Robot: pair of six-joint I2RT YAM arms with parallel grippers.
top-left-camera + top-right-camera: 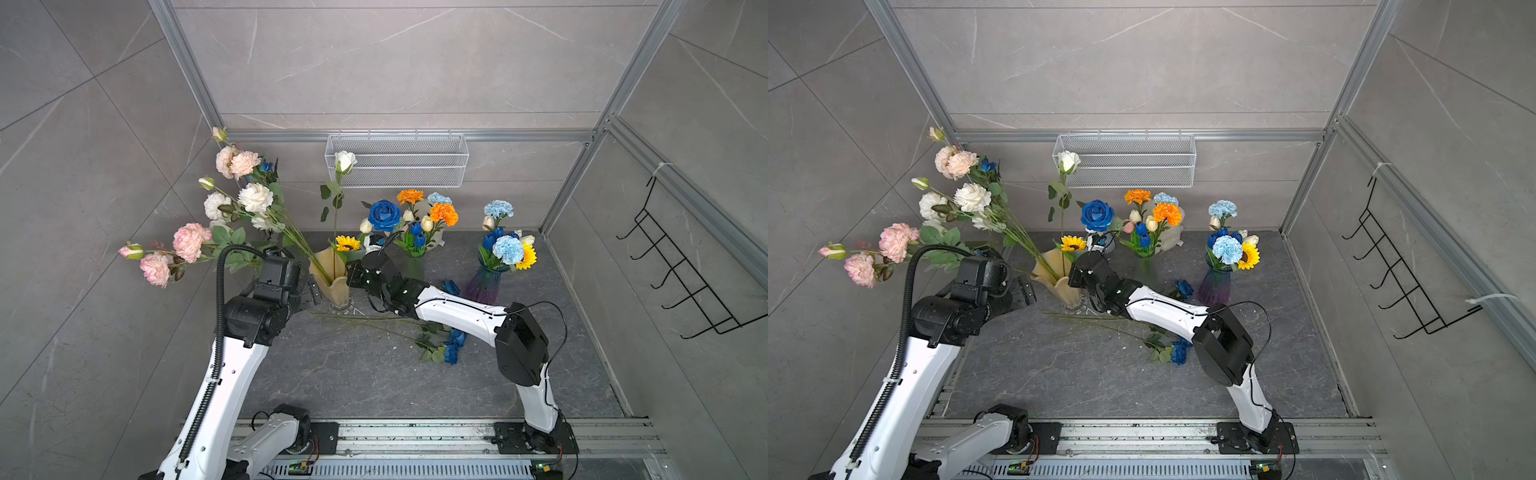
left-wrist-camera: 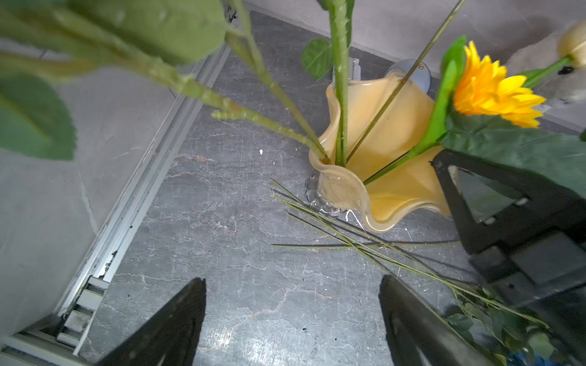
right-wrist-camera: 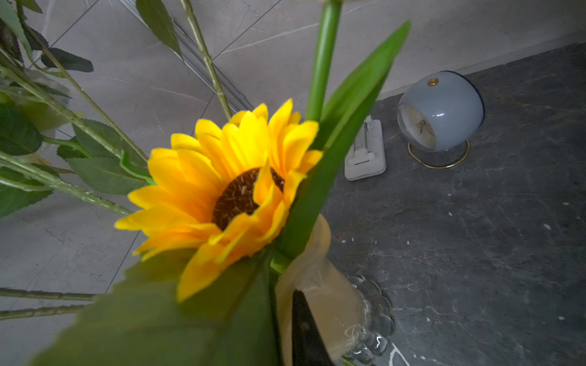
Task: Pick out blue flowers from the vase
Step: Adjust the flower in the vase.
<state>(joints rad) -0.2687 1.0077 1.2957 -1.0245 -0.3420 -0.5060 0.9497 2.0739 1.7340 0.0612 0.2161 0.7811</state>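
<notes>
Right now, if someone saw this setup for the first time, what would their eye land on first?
Probably the big spray of pink and white blooms fanning left out of the yellow vase near the table's middle. Next, the deep blue rose standing high by the right claw, and the blue flowers lying on the dark tabletop beside that arm.

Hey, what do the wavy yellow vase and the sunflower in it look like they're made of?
Yellow vase: likely glass, glossy and translucent, with bright rim glints and a clear beaded foot.
Sunflower: artificial, probably matte fabric petals on a smooth, plastic-looking stem; the exact material is uncertain.
</notes>
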